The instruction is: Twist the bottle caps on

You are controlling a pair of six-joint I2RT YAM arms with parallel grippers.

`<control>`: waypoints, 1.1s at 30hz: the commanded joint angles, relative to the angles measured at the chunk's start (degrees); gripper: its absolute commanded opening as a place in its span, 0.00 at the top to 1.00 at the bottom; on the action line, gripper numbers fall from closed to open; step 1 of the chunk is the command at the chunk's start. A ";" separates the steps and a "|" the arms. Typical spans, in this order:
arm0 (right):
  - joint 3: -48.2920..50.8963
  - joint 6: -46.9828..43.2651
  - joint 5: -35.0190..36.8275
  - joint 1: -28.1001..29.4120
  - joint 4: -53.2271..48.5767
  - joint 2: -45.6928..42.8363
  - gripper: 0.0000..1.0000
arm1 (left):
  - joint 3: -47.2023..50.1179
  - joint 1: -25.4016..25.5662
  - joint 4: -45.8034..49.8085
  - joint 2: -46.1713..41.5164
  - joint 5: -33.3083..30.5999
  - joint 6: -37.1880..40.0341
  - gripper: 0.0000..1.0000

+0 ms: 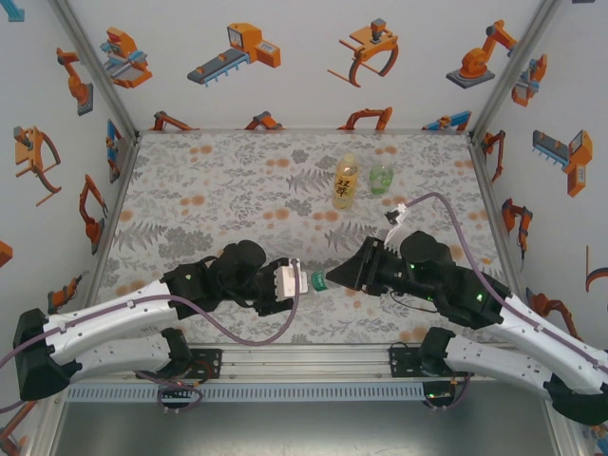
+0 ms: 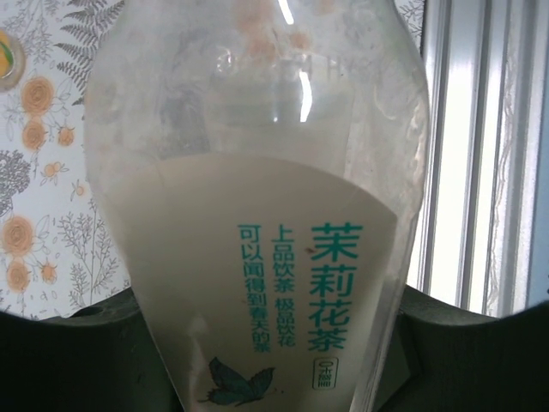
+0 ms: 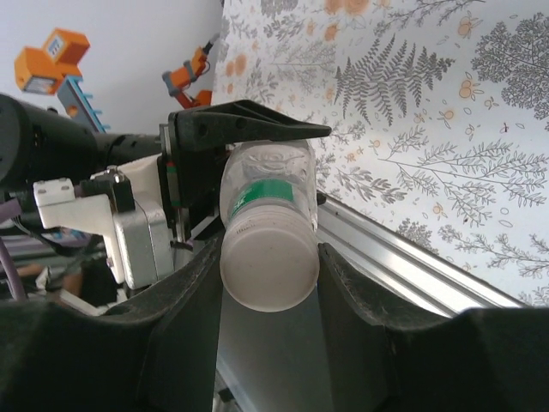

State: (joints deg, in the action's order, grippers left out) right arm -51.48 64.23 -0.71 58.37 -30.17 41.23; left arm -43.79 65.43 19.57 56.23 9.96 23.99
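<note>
White cap (image 3: 268, 275) sits on the clear bottle (image 2: 257, 215), which the left claw (image 1: 285, 282) grips sideways over the near edge of the table (image 1: 209, 190). The right claw (image 3: 268, 256) clamps the cap. Amber bottle (image 1: 345, 182) and green bottle (image 1: 382, 177) stand farther back, 2 tops unclear.

Floral table (image 1: 209, 190), amber bottle (image 1: 345, 180) just beside green bottle (image 1: 381, 177) (far side), both apparently upright.
</note>
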 commanded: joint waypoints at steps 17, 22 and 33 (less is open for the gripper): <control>-13.55 -16.53 16.57 -3.99 -17.70 14.40 1.00 | 0.73 0.55 0.20 -3.34 -5.73 -5.93 0.12; -19.25 -25.97 13.05 -9.14 -19.07 22.41 1.00 | 1.52 0.43 0.89 -4.29 -9.30 -11.39 0.10; -40.00 -41.62 5.53 -18.25 -19.72 45.76 1.00 | 8.03 -0.27 -2.21 -8.18 -19.02 -29.15 0.07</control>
State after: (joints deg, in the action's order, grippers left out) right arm -85.30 29.17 7.86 41.34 -49.17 82.96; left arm -36.56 65.58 17.69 49.08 -5.08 1.85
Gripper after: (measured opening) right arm 0.423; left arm 0.932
